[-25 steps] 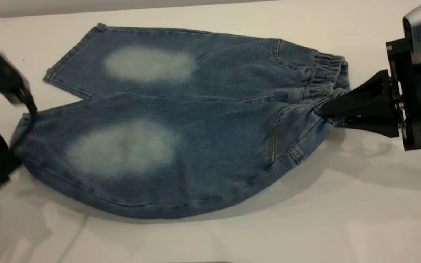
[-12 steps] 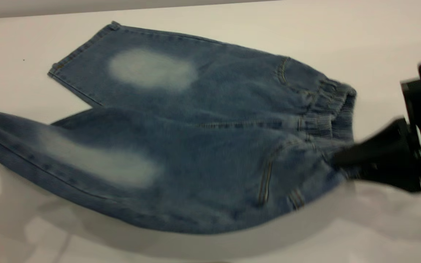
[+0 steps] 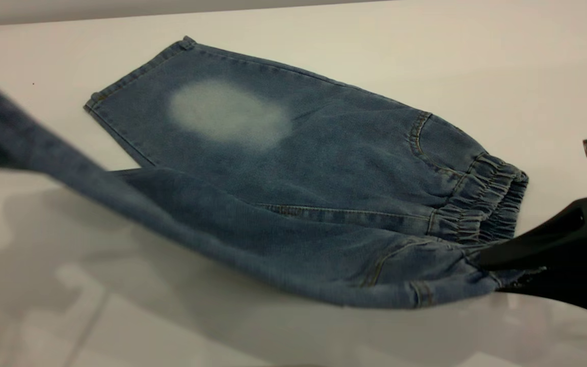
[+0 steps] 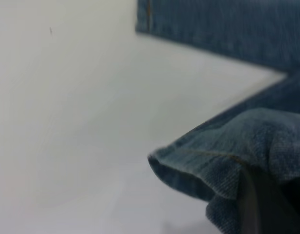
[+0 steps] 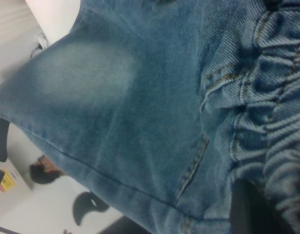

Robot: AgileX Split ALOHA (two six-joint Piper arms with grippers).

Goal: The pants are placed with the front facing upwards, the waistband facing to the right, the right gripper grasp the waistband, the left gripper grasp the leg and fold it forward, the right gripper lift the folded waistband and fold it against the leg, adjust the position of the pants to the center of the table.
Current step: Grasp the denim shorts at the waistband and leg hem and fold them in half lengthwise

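Near worktop's (image 3: 477,61) right edge, right hand (image 3: 482,265) is clamped on waistband (image 3: 482,214) so that end is anchored for fold. Toward left edge, near leg is raised off surface, hem pinched by left hand (image 4: 254,204), seen in left wrist view only. Far leg is left flat as base. Pants (image 3: 324,168): stiff blue denim, tan stitching, pale faded oval on thigh; band puckered, elastic. Raised leg sags in taut diagonal, judged mid-fold.
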